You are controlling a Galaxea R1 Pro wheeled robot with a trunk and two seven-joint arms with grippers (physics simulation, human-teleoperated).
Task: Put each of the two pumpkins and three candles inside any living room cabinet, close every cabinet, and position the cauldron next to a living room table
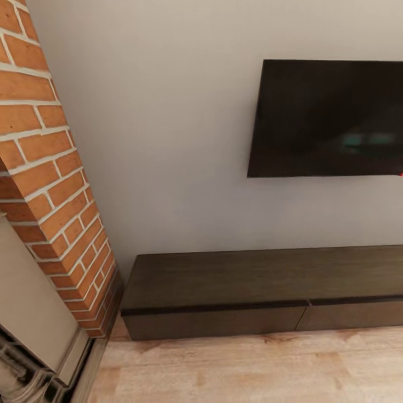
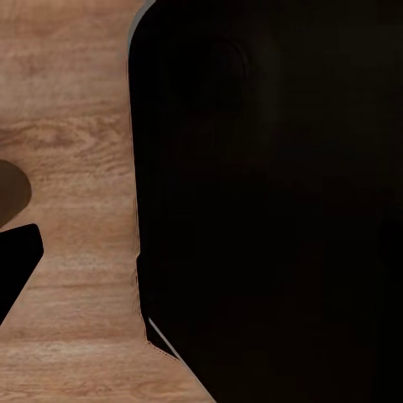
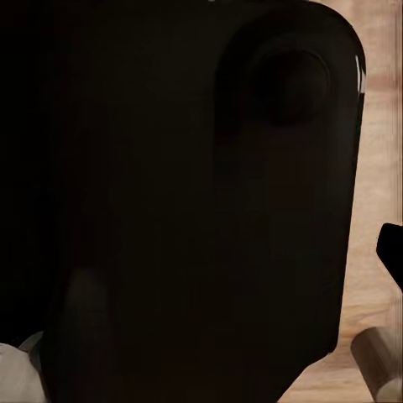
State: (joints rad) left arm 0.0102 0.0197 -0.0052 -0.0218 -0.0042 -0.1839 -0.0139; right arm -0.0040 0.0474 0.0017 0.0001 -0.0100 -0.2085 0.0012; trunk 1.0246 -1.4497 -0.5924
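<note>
Whether either end effector was spread or pressed together could not be told. In the left wrist view a large black rounded robot body part [image 2: 269, 193] blocked most of the sight, and a black pointed piece [image 2: 17, 260] jutted in beside it over the light-brown wooden plank floor [image 2: 75, 126]. In the right wrist view a similar broad black rounded housing [image 3: 193, 201] with a round knob-like bulge sat close before the camera; a thin strip of the same wooden floor [image 3: 378, 168] ran along its edge, with a small black tip [image 3: 393, 248] and a greyish cylindrical piece [image 3: 378, 361] near it, too cropped to identify.

Out in the room, the long, low dark-brown wooden cabinet [image 1: 263, 291] stood against the pale grey wall [image 1: 168, 140], resting on the wooden floor [image 1: 252, 369]. Its two visible flat, handle-less fronts sat flush and shut, meeting at a seam a little right of the cabinet's middle. Its top carried nothing. Above the cabinet's right part a black flat screen [image 1: 327, 117] hung on the wall, well apart from the cabinet top. Just beside the cabinet's left end rose a slanted red-brick chimney breast [image 1: 50, 168] with pale mortar lines, and below that, a beige fireplace panel [image 1: 28, 302] with a dark metal grate [image 1: 28, 375] at its foot.
</note>
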